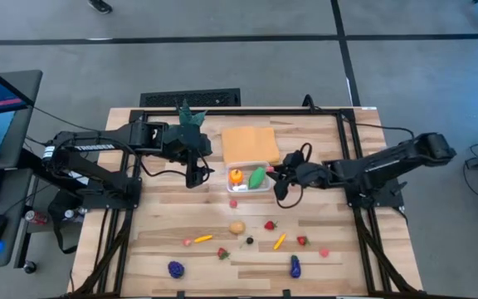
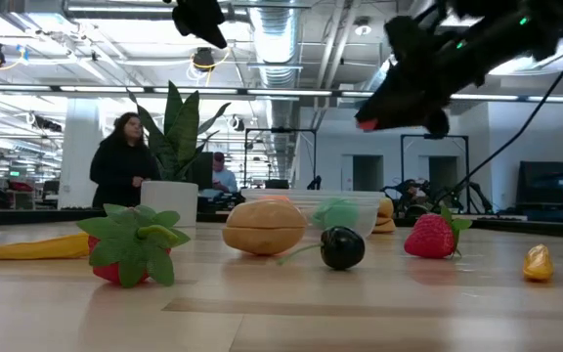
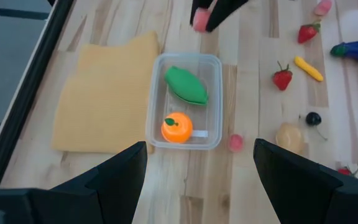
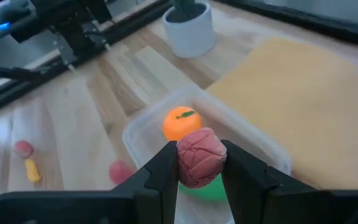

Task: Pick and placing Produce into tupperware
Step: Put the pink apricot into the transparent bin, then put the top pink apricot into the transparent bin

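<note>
Right claw point(image 4: 199, 163): fingers closed on a small pink produce piece point(image 4: 200, 155), held in the air above the near-right rim of the tupperware point(image 1: 249, 189). From its wrist view the piece appears over the container mouth, close to the centre rather than one wall.

Inside the tupperware already: an orange fruit point(image 3: 177, 129) and a green leaf-shaped piece point(image 3: 187, 85), lying apart, with bare floor between and beside them.

Risks, as judged:
- Release this near the rim and the pink piece may strike the wall and bounce out onto the counter point(image 1: 156, 249).
- It is rounded, so it would likely roll if it lands outside; a second pink piece point(image 3: 235, 142) already lies just beside the container's outer wall.
- The tupperware looks light; a descending finger catching the rim could tip or shove it toward the orange cloth point(image 1: 250, 139), which lies just behind it.

Left claw point(image 3: 199, 168): fingers spread wide, holding nothing, hovering at the container's left side. The two arms are near each other over the tupperware, so a sideways move by either could bring contact.

Room: open counter in front, where the rest of the produce is scattered, including a strawberry point(image 1: 270, 225) and a purple piece point(image 1: 176, 268). A potted plant point(image 1: 191, 116) stands behind the left arm, well clear of the drop.
</note>
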Action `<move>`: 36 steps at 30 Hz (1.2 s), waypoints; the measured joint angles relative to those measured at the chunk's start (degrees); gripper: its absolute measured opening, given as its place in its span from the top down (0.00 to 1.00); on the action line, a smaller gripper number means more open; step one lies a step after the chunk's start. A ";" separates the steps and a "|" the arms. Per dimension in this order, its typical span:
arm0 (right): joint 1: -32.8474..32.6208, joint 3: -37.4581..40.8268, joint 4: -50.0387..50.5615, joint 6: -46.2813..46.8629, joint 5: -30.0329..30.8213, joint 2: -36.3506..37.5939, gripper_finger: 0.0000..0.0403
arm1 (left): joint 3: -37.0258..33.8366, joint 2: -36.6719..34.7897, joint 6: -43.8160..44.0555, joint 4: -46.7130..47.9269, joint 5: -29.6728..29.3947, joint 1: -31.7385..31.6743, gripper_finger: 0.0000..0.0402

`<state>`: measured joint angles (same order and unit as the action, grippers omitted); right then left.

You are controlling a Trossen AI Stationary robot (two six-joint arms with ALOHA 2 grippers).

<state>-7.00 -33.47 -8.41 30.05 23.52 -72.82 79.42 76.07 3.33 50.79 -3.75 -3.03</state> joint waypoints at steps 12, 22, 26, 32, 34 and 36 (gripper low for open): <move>6.31 -0.45 -16.61 -0.10 -9.94 -14.87 0.75 | -0.02 0.00 0.74 -0.26 -0.07 0.00 0.29; 9.85 -10.04 -14.38 -0.13 -17.10 -24.84 0.75 | -0.02 0.00 0.70 -0.49 -0.17 0.00 0.29; 10.90 -12.85 -9.48 -1.34 -19.40 -25.96 0.74 | -0.02 0.00 0.65 -0.47 -0.17 0.00 0.29; 11.19 -13.36 -7.08 -2.06 -19.38 -24.94 0.62 | -0.02 0.00 0.22 -0.47 -0.17 -0.01 0.29; 11.29 -13.46 -7.07 -2.06 -19.36 -24.87 0.57 | -0.02 0.00 -0.16 -0.47 -0.19 0.00 0.29; 11.45 -13.40 -6.60 -2.06 -19.37 -24.78 0.52 | -0.02 0.00 -0.52 -0.47 -0.61 0.00 0.29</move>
<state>4.45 -46.87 -15.02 27.99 4.15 -97.61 79.40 76.07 2.82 50.33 -4.36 -3.03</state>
